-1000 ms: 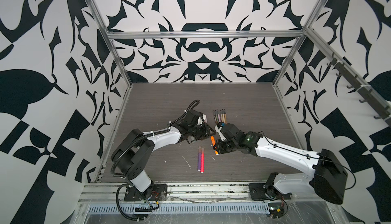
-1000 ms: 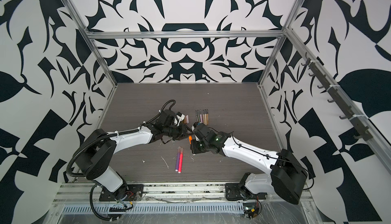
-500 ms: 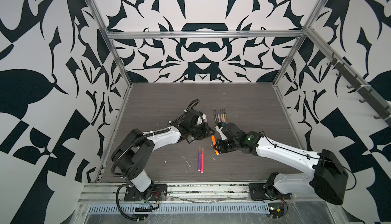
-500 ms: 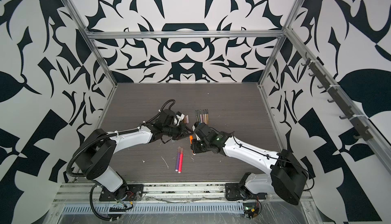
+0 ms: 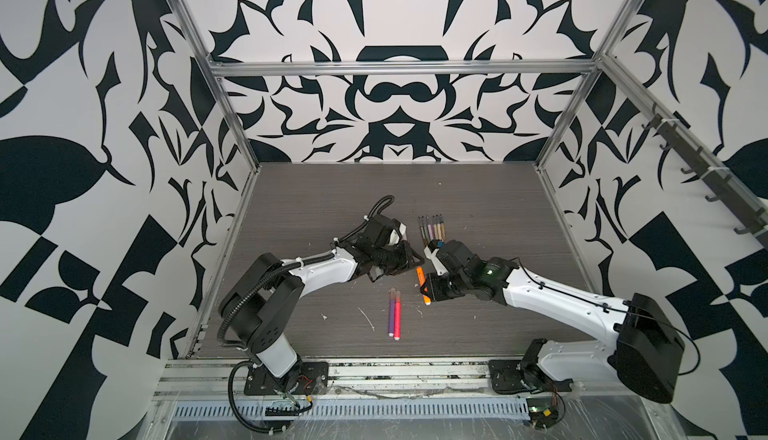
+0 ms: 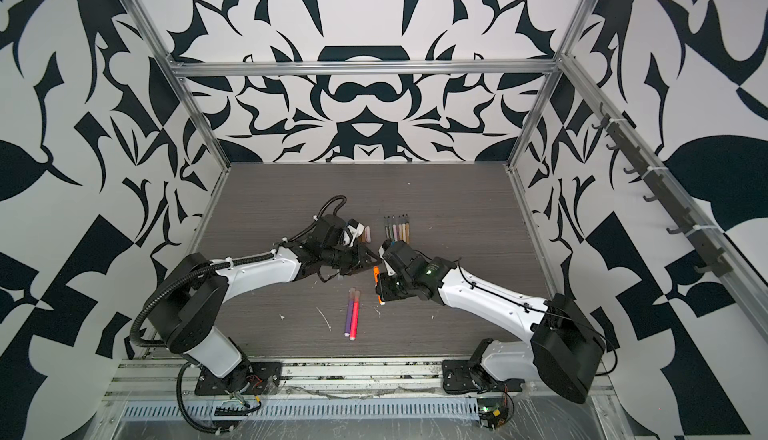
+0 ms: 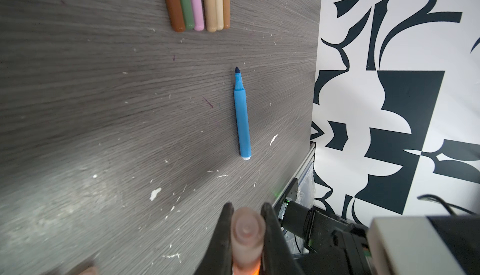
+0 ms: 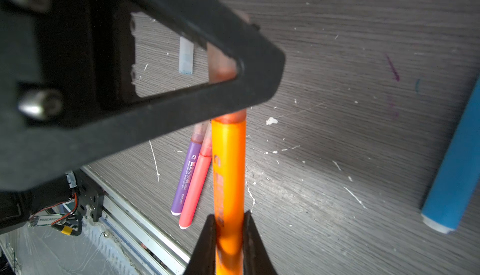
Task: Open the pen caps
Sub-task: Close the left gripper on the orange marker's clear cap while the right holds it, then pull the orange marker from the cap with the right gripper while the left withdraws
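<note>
Our left tool (image 7: pixel 246 210) clenched a blurred pinkish cap (image 7: pixel 247 237), our right tool (image 8: pixel 228 219) grasped the orange pen (image 8: pixel 228 162); from the right wrist we saw that cap mostly hidden.

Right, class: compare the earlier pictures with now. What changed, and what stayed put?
The left gripper closed its jaws onto the translucent cap of the orange pen. Unchanged: the right gripper grips that pen's barrel, and the purple pen, pink pen and row of thin pens lie where they were.
</note>
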Tool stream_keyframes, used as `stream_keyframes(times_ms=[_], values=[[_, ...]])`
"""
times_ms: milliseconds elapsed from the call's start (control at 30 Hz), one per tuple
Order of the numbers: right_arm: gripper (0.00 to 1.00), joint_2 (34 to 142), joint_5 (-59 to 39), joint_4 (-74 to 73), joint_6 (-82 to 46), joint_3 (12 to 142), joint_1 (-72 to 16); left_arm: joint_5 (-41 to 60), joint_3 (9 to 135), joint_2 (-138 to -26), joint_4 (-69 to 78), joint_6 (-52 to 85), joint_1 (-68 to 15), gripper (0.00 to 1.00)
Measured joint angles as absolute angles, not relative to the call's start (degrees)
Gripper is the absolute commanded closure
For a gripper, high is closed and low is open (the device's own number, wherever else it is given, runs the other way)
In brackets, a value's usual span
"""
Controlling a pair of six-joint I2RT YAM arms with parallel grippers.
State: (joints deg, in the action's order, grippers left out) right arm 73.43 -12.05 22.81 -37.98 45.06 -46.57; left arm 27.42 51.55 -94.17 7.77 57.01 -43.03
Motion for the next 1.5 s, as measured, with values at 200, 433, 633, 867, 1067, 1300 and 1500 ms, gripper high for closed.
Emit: stream_keyframes(times_ms=[200, 433, 633, 867, 1067, 1300, 1500], values=[[0.8, 73.47, -13.41, 22.85, -37.23, 45.06, -45.21, 27.24, 51.92, -94.17, 7.9, 57.06, -43.11, 1.0], [0.71, 73.65, -14.06, 22.41, -36.8, 45.06, -44.49, 28.56, 52.45, -94.17, 8.56, 57.82, -43.57, 1.0], [0.89, 73.82, -14.2, 22.06, -36.64, 45.06, -44.21, 29.63, 53.04, -94.17, 9.61, 58.3, -44.05, 1.0], [1.0, 73.32, -13.93, 22.04, -36.25, 44.95, -44.23, 29.87, 53.17, -94.17, 9.47, 58.02, -43.88, 1.0], [1.0, 71.11, -13.96, 17.1, -37.39, 42.17, -44.23, 30.33, 56.12, -94.11, 4.38, 54.59, -42.59, 1.0], [1.0, 66.61, -9.23, 5.5, -44.86, 35.22, -50.22, 32.82, 59.2, -92.84, -4.89, 50.0, -40.53, 1.0], [1.0, 66.13, -1.76, -2.55, -50.68, 33.21, -55.83, 39.48, 62.39, -92.99, -13.82, 47.42, -35.92, 1.0]])
